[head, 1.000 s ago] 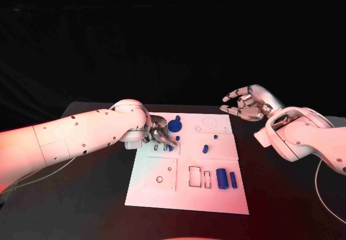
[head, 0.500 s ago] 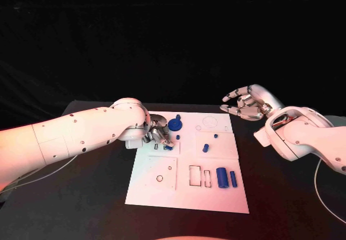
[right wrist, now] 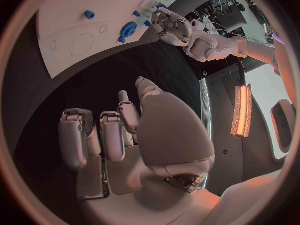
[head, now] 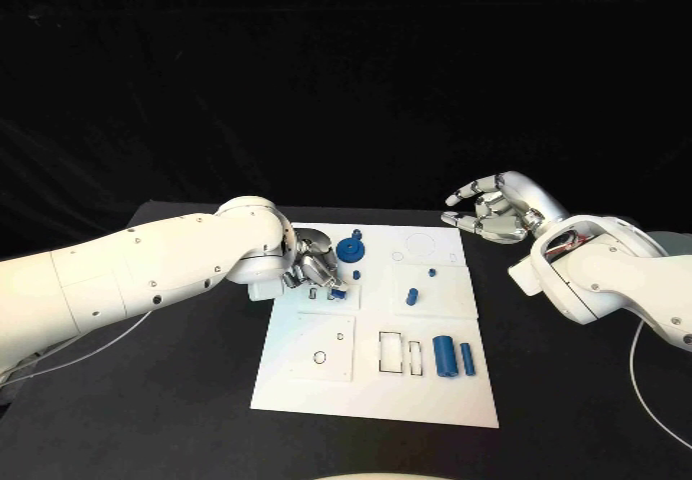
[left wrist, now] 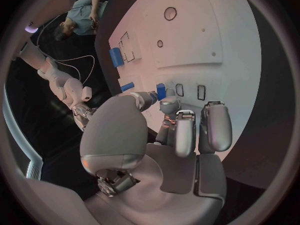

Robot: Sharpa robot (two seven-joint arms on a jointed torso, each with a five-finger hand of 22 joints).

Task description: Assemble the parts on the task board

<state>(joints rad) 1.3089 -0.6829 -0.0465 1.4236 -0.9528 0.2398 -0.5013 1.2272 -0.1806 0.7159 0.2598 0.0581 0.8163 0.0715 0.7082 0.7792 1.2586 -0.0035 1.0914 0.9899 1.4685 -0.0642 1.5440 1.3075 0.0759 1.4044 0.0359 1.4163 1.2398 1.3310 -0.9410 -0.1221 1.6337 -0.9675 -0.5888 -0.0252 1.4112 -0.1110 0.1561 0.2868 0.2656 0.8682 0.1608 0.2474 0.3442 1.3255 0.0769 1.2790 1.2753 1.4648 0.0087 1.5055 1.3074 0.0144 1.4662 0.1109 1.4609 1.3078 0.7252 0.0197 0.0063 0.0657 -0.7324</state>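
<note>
You had the left hand (head: 320, 269) down on the task board (head: 378, 395), close to its left edge and toward the far end. Its fingers (left wrist: 185, 135) were drawn together, and in the left wrist view a small blue part (left wrist: 161, 91) sat between the thumb tip and a fingertip, right beside two small rectangular slots (left wrist: 190, 90) in the board. Whether that part was already seated in the board or only pinched above it, I could not tell.

Your right hand (head: 493, 207) hung in the air beyond the board's far right corner, well apart from every part. Its fingers were curled loosely inward with gaps between them, and it held nothing.

On the board, a round blue gear-like part (head: 351, 250) stood just beside the left hand, near the far edge. A small blue peg (head: 433, 271) and a short blue cylinder (head: 413, 296) lay near the middle, toward the right side. Two longer blue cylinders (head: 453, 357) lay side by side near the right edge, next to an outlined rectangular recess (head: 391, 353). The board lay on the black table (head: 144, 400).
</note>
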